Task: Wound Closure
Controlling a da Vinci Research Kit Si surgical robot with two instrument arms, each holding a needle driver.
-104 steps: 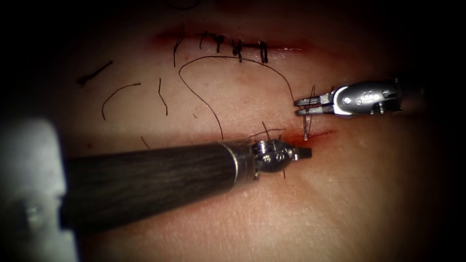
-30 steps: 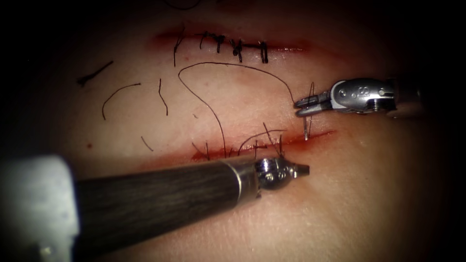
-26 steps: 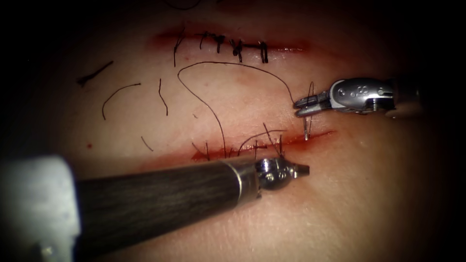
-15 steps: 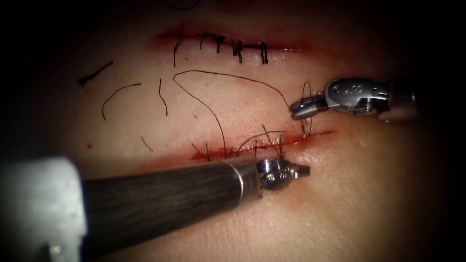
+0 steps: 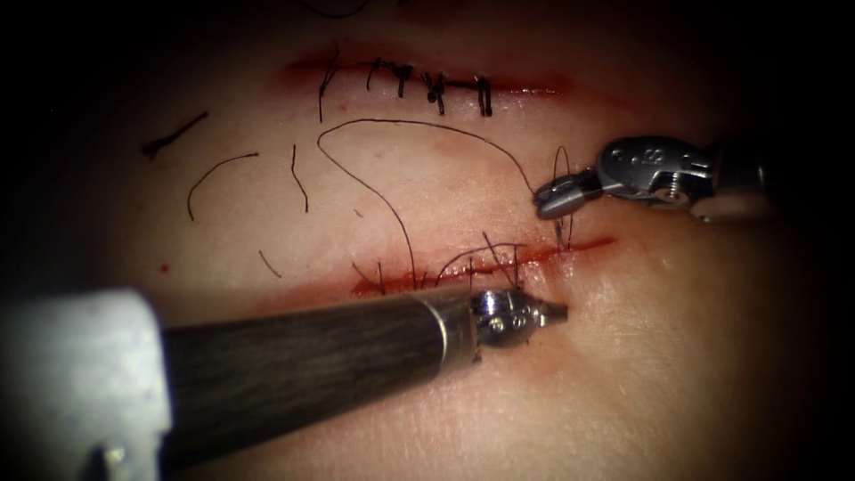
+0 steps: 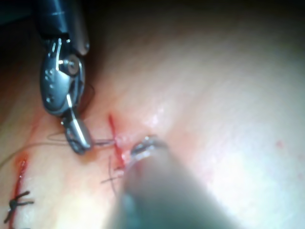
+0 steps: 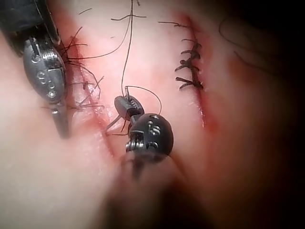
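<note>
Since earlier, right tool [image 5: 550, 197] tilts, jaws clamped on needle [image 5: 561, 233], point down into cut [image 5: 499, 265]; left tool [image 5: 554, 311] closed, empty.

the needle [image 5: 560, 233] tip lies buried in the cut [image 5: 499, 265].

Light fell from above onto the tissue [image 5: 677, 356] and was strongest around the open cut [image 5: 588, 245]. Away from the cut it faded on every side into near black. Wet glare spotted the tissue just beside the cut, near the left end effector [image 5: 552, 311], whose steel caught small bright points. Its shaft [image 5: 294, 356] lay dim, with a soft shadow along the tissue beneath it. Beyond the cut the right end effector [image 5: 557, 194] was dim, with small highlights, and the needle [image 5: 561, 233] in it showed as a thin dark line. In the left wrist view the tissue past the cut was strongly lit and pale.
</note>
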